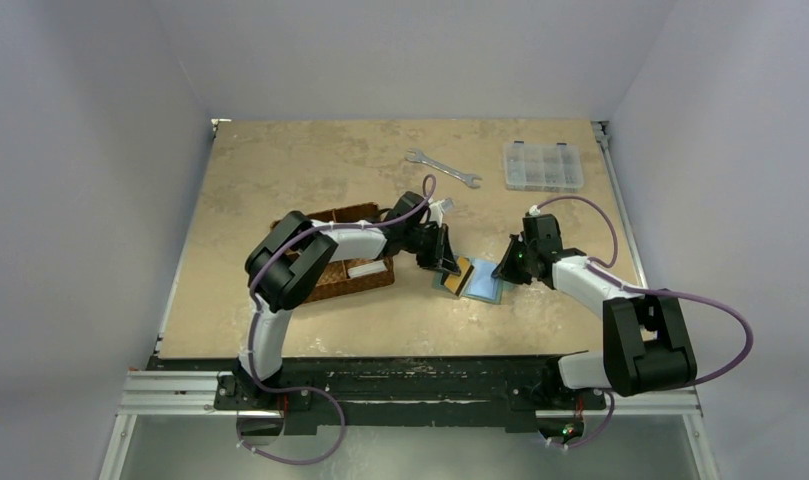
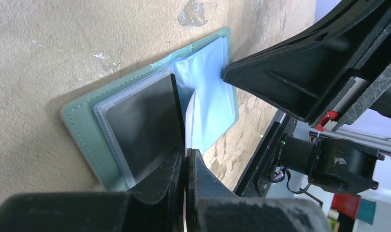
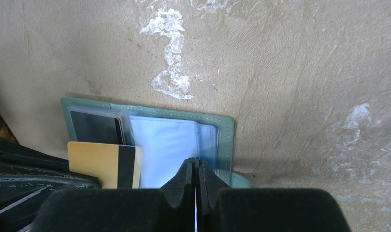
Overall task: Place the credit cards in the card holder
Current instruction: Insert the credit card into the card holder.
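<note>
Nearest us, the left hand [image 2: 186, 153] is pinched shut on the orange-yellow card [image 3: 94, 162] at the open card holder [image 3: 222, 130].
We see its fingers pressed together on the card's thin edge, with the card tilted over the holder's left half, where a black card [image 3: 94, 126] sits tucked in. The right hand [image 3: 195, 162] has its fingers brought together too, tips down on the blue-grey pocket leaf [image 3: 164, 145] of the right half. A sliver of blue shows between them, but we cannot tell whether the leaf is truly gripped. From above, the holder lies on the counter [image 1: 280, 170] a little toward 4 o'clock from its middle, with the left hand at its 9 o'clock edge and the right hand at 3 o'clock. A brown basket [image 1: 345, 265] stands at 9 o'clock of it, a wrench [image 1: 442, 168] near 12, and a clear compartment box [image 1: 543, 165] at 1.
</note>
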`<state>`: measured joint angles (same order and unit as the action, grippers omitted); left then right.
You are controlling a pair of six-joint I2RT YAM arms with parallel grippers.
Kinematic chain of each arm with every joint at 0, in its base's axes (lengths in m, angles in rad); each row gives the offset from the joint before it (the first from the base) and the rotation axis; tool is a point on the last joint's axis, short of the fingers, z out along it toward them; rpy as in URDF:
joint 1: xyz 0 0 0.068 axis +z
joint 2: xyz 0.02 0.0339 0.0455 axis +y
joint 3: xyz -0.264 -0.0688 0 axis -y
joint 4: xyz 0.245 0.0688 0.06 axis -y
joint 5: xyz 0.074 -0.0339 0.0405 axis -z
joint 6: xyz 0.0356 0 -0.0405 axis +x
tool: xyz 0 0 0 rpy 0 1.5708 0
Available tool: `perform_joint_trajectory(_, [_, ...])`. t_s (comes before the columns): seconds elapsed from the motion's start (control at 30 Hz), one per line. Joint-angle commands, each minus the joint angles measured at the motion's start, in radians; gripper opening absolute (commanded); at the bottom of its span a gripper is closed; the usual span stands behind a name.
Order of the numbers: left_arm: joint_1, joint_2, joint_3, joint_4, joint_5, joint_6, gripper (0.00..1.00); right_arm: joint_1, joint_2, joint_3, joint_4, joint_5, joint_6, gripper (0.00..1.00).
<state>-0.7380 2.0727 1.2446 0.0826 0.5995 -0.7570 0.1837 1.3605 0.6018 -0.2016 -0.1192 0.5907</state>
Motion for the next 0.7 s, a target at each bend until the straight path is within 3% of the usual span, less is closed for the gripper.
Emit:
perform_joint_trajectory(0.0, [0.0, 0.03, 0.022, 0.07, 0.03, -0.035, 0.0, -0.003, 0.005, -0.016, 0.009, 0.031, -0.01, 0.03])
perform_joint_trajectory(0.43, [0.0, 0.055, -0.049, 0.356, 0.045, -0.187, 0.0, -0.003, -0.002, -0.019, 0.02, 0.012, -0.024, 0.03])
perform_joint_trajectory(0.67, [-0.005, 0.061, -0.066, 0.403, 0.027, -0.22, 0.0, -0.003, -0.006, -0.02, 0.022, 0.004, -0.029, 0.03])
